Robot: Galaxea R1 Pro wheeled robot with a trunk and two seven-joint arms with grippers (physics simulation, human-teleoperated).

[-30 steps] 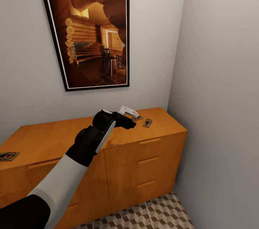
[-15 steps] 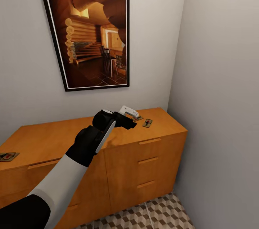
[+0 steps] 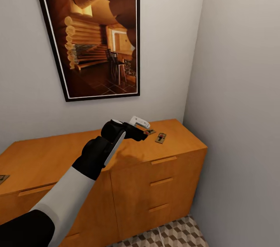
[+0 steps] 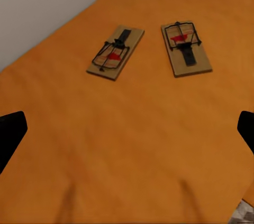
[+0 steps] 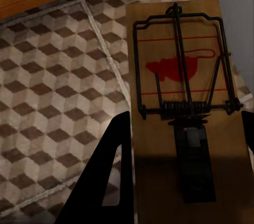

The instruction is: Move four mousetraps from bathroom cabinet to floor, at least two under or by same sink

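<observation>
Left gripper (image 3: 144, 129) — fingers spread wide, empty, above cabinet (image 3: 163, 169) top near 2 mousetraps (image 4: 115, 52) (image 4: 185, 48). Right gripper (image 5: 182, 176) — clamps 1 mousetrap (image 5: 185, 92) over bathroom floor (image 5: 53, 92).

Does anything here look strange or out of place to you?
Yes: mousetraps lie out on the cabinet. Two sit near its far end, mousetrap and mousetrap, angled differently. Another one lies at the opposite end. The right tool holds a fourth mousetrap above the patterned floor.
</observation>
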